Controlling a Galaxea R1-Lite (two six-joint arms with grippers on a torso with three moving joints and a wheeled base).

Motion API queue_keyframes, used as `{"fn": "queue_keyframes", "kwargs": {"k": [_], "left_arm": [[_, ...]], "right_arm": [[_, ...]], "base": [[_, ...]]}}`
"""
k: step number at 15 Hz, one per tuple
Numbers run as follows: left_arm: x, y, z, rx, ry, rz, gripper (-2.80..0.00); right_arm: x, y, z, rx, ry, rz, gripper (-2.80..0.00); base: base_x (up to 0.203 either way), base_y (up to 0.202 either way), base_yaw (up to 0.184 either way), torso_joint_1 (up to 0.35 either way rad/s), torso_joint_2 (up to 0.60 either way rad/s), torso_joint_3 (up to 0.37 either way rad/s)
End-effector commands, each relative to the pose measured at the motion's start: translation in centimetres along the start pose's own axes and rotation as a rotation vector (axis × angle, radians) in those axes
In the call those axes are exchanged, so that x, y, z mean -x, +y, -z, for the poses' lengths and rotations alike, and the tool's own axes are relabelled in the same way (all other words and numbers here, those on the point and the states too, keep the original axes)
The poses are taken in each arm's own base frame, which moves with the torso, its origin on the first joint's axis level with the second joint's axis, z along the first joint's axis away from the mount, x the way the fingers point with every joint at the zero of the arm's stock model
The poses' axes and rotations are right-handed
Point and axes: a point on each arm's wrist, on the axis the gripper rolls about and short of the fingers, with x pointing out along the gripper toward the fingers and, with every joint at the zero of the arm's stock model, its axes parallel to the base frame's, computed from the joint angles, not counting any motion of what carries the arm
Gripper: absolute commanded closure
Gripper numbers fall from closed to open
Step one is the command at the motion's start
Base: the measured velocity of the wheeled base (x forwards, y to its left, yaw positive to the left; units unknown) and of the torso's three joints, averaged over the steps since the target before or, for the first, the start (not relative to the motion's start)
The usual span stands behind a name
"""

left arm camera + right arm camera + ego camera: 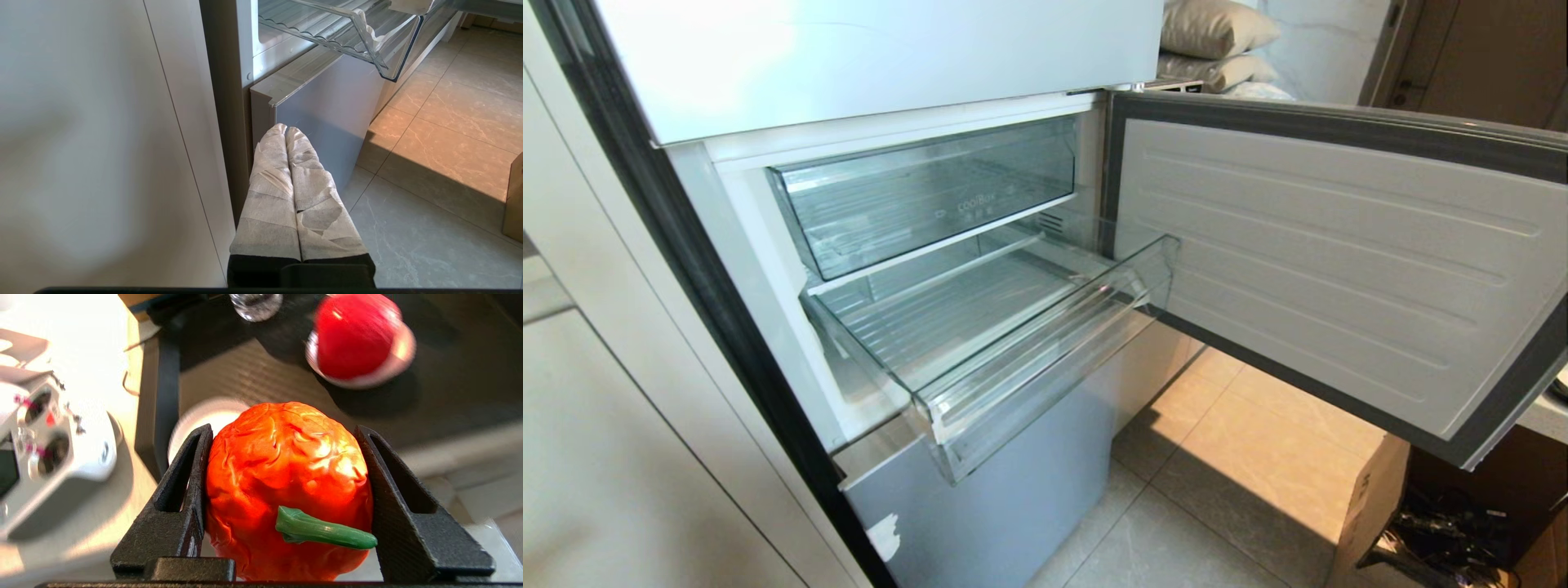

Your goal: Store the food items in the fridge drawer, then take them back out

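Note:
The fridge drawer is pulled out below the upper bin, and nothing lies on its ribbed floor; its corner also shows in the left wrist view. Neither arm shows in the head view. My right gripper is shut on an orange-red, wrinkled food item with a green stem, over a dark surface away from the fridge. A second, red food item sits on a small dish beyond it. My left gripper hangs shut and empty, low beside the fridge's lower front.
A taller clear bin with lettering sits above the drawer. The fridge door stands open to the right, with a cardboard box on the floor under it. A white handheld controller, a white round dish and a glass lie near the held item.

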Motion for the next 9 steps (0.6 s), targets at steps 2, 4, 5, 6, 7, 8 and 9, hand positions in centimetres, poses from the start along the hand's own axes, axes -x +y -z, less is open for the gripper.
{"fn": "queue_keyframes", "kwargs": {"k": [2,4,5,6,7,8,9], "left_arm": [[0.0,0.0,0.0,0.000,0.000,-0.001,0.00],[0.0,0.0,0.0,0.000,0.000,0.001,0.00],[0.0,0.0,0.0,0.000,0.000,0.001,0.00],[0.0,0.0,0.0,0.000,0.000,0.001,0.00],[0.0,0.0,0.0,0.000,0.000,0.001,0.00],[0.0,0.0,0.0,0.000,0.000,0.001,0.00],[0.0,0.0,0.0,0.000,0.000,-0.001,0.00]], "right_arm": [[-4.7,0.4,0.3,-0.021,0.085,-0.023,0.00],[-6.5,0.8,0.9,-0.032,0.148,-0.084,0.00],[-7.2,1.2,1.3,-0.036,0.180,-0.109,0.00],[-7.7,1.7,1.6,-0.041,0.206,-0.129,0.00],[-8.1,2.0,1.7,-0.046,0.223,-0.143,0.00],[-8.6,2.3,1.7,-0.051,0.228,-0.154,0.00],[-8.9,2.8,1.8,-0.056,0.233,-0.167,0.00]], "base": [[0.000,0.000,0.000,0.000,0.00,0.000],[0.000,0.000,0.000,0.000,0.00,0.000],[0.000,0.000,0.000,0.000,0.00,0.000],[0.000,0.000,0.000,0.000,0.00,0.000],[0.000,0.000,0.000,0.000,0.00,0.000],[0.000,0.000,0.000,0.000,0.00,0.000],[0.000,0.000,0.000,0.000,0.00,0.000]]}}
